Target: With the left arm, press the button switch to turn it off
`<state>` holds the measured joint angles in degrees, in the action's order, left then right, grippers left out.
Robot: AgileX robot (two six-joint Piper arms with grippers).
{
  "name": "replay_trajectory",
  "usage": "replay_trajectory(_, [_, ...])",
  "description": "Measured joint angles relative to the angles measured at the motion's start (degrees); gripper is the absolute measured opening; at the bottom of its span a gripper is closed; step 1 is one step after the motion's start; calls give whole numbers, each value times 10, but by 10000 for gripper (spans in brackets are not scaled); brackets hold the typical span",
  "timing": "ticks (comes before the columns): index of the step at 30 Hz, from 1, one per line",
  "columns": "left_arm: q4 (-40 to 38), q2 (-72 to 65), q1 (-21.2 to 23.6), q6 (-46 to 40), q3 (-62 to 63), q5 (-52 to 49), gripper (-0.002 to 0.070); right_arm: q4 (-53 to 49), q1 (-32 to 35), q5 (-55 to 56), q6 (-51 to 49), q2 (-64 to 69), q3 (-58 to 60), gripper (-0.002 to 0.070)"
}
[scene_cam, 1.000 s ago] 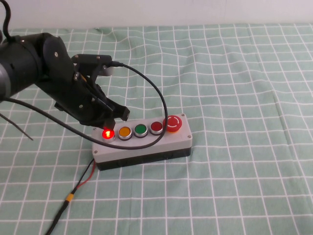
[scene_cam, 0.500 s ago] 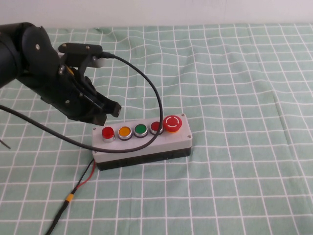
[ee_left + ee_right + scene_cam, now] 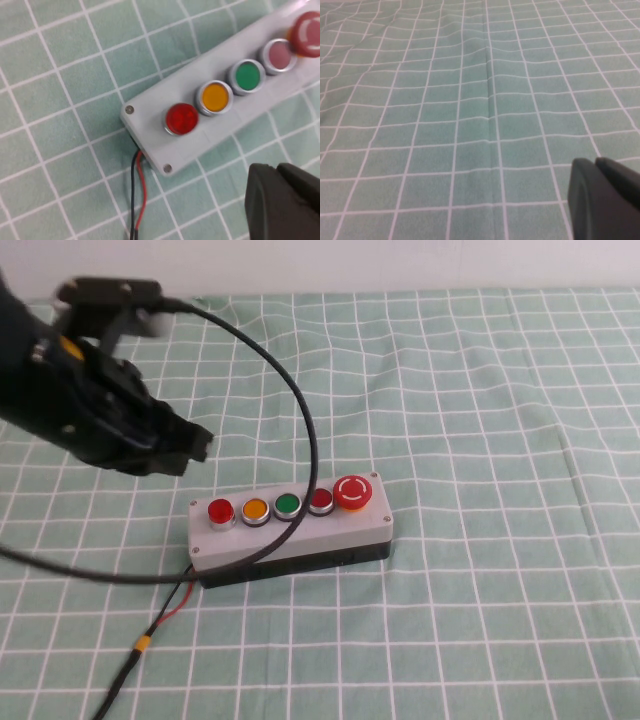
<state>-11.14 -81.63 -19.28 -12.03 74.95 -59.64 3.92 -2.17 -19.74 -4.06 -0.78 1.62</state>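
The button switch (image 3: pixel 220 511) is the small round red pushbutton at the left end of the grey five-button box (image 3: pixel 300 535). It is not lit. It also shows in the left wrist view (image 3: pixel 181 118). My left gripper (image 3: pixel 197 444) is shut and empty. It hangs above the cloth, up and to the left of the box and clear of the button. Its black fingers (image 3: pixel 285 200) show in the left wrist view. My right gripper (image 3: pixel 600 192) is shut over bare cloth and is out of the high view.
Beside the switch stand yellow (image 3: pixel 255 509), green (image 3: pixel 288 505) and dark red (image 3: pixel 320 501) buttons and a large red mushroom button (image 3: pixel 354 491). A black cable (image 3: pixel 300 420) loops from the left arm over the box. Red and black wires (image 3: pixel 165 615) leave the box's left end.
The red button was lit one second ago with my left gripper on it. Its light has gone out. My left gripper has risen and drawn back to the left.
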Motion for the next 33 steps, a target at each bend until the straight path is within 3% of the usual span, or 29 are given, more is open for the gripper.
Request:
replay_trajectory(18, [0, 386, 0, 1, 0, -129, -2, 0, 0, 0, 0, 0, 0, -17])
replay_trajectory(33, [0, 420, 0, 6, 0, -135, -2, 0, 0, 0, 0, 0, 0, -17])
